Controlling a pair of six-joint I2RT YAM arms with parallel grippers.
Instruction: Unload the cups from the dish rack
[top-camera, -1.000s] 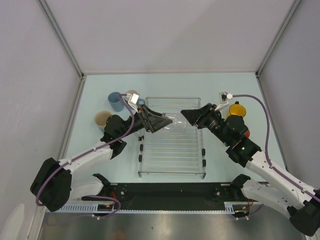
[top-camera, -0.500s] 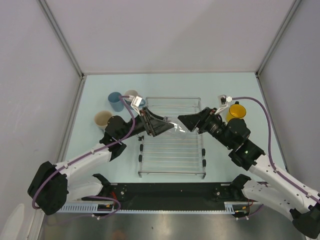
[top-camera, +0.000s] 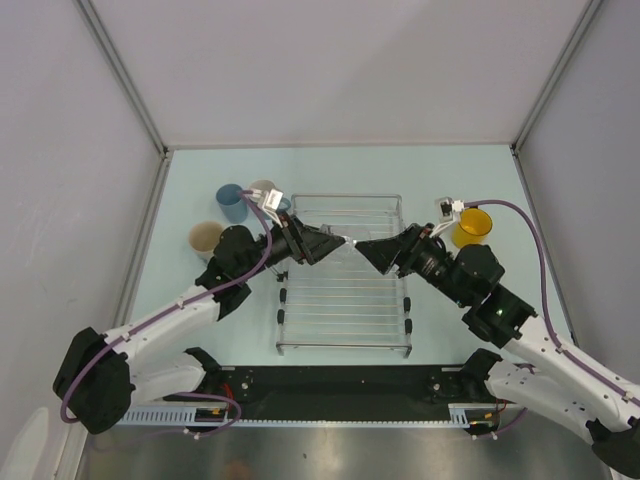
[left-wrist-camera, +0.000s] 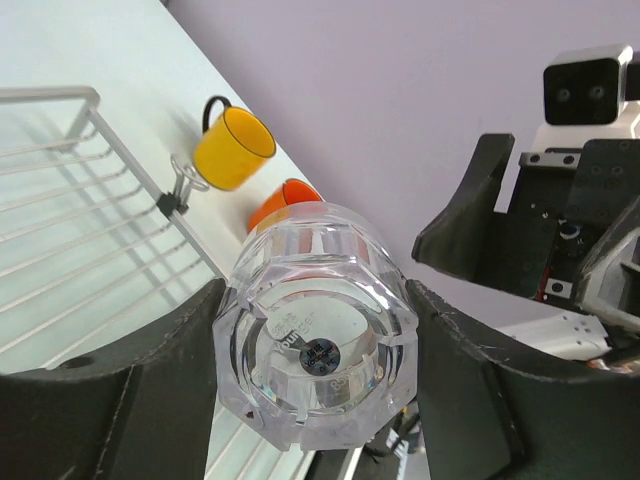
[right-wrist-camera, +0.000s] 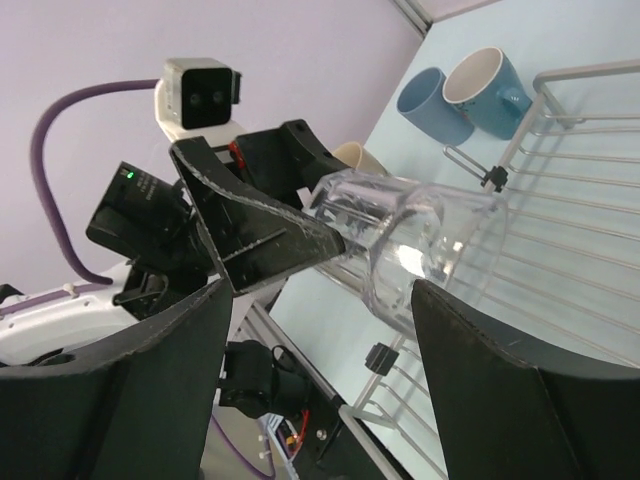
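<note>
My left gripper (top-camera: 336, 242) is shut on the small clear glass (left-wrist-camera: 315, 345) and holds it on its side above the far part of the dish rack (top-camera: 342, 300). My right gripper (top-camera: 368, 249) is open, its fingers just at the glass's open end (right-wrist-camera: 410, 245). The yellow cup (top-camera: 472, 226) stands right of the rack, and the orange mug (left-wrist-camera: 285, 200) lies beside it. Two light blue cups (top-camera: 230, 203) (right-wrist-camera: 487, 78) and the beige cup (top-camera: 207, 237) stand left of the rack.
The rack's wire bars (right-wrist-camera: 560, 200) hold no other cups. Grey walls close in the table on three sides. The black base rail (top-camera: 340, 385) runs along the near edge.
My right gripper has moved slightly toward the near edge. My left gripper has turned the glass and lowered it slightly, and the two grippers now nearly meet over the rack.
</note>
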